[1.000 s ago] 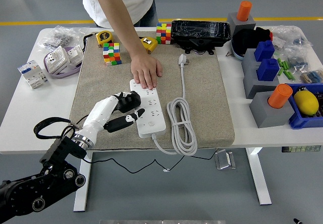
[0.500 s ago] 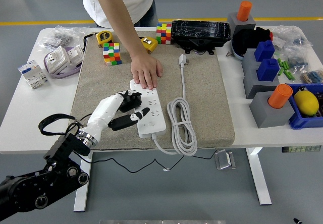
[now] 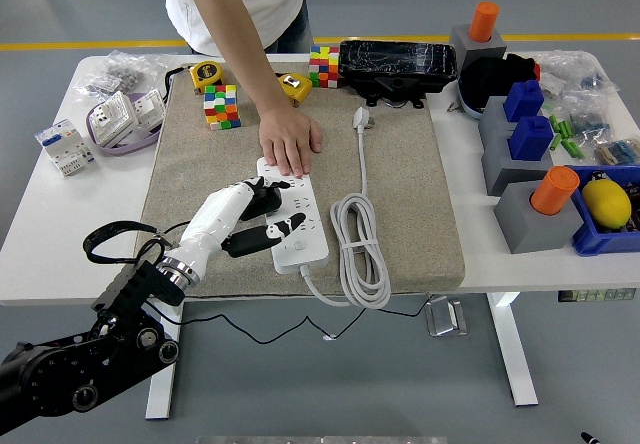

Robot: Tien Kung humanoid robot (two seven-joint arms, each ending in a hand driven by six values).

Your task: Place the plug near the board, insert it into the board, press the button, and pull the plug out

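Note:
A white power strip (image 3: pixel 297 220) lies on the beige mat (image 3: pixel 400 194), its cable coiled to the right (image 3: pixel 358 249). The white plug (image 3: pixel 361 118) rests unplugged on the mat, far right of the strip's top. My left hand (image 3: pixel 268 216) reaches in from the lower left; one finger (image 3: pixel 285 227) stretches across the strip's lower half, another reaches over the sockets above the first, and they grasp nothing. A person's hand (image 3: pixel 290 144) presses flat on the strip's far end. My right arm does not show.
Colourful cubes (image 3: pixel 222 106) (image 3: pixel 324 65), yellow tape measures (image 3: pixel 205 74) and a black case (image 3: pixel 397 66) line the mat's far side. Grey and blue blocks (image 3: pixel 520 149) with orange pegs and a blue bin (image 3: pixel 610 209) crowd the right. Small boxes (image 3: pixel 66 146) sit far left.
My left arm has slid to the right, bringing the outstretched fingers further over the power strip. The person's hand, plug and strip have not moved.

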